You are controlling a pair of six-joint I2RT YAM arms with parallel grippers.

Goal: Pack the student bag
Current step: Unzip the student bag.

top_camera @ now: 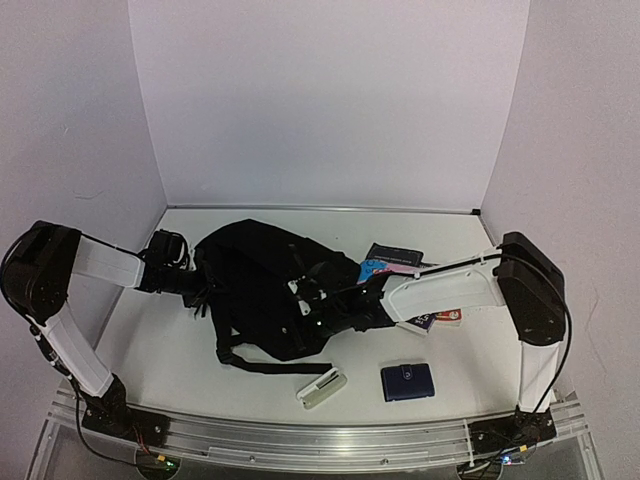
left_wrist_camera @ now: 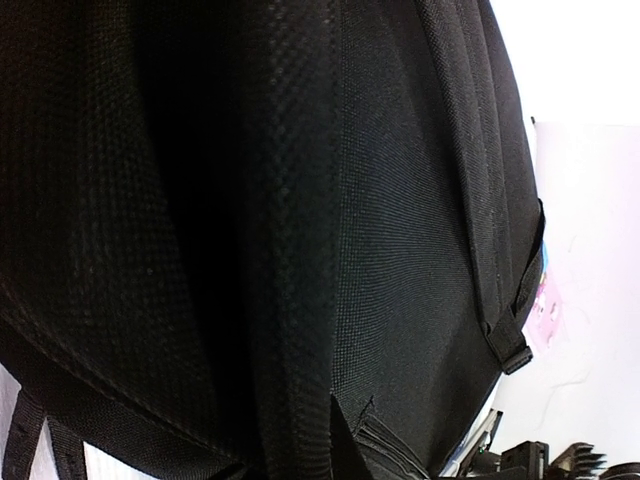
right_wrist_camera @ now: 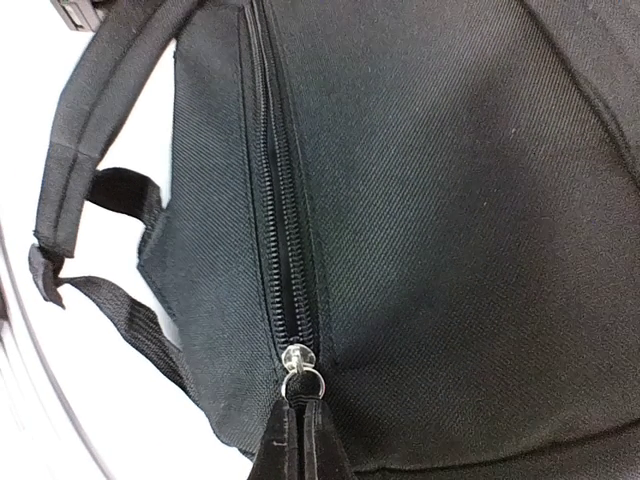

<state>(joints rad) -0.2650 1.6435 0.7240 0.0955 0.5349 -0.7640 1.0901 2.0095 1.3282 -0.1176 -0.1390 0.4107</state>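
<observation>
The student bag (top_camera: 258,285) is a large black backpack lying flat at the table's middle left. It fills the left wrist view (left_wrist_camera: 400,250) and the right wrist view (right_wrist_camera: 450,200). My left gripper (top_camera: 193,280) is at the bag's left edge, and a fold of its fabric (left_wrist_camera: 300,400) runs into the jaws. My right gripper (top_camera: 308,300) rests on the bag's right side. Its fingertips (right_wrist_camera: 285,450) are shut on the pull tab of the silver zipper slider (right_wrist_camera: 298,358). The zipper (right_wrist_camera: 275,200) beyond the slider is open.
A navy wallet (top_camera: 407,381) and a white-and-green case (top_camera: 321,387) lie near the front edge. A dark booklet (top_camera: 393,256), a blue-and-pink item (top_camera: 374,268) and a red-and-white packet (top_camera: 443,319) lie by the bag's right side. Black straps (right_wrist_camera: 100,190) trail off the bag.
</observation>
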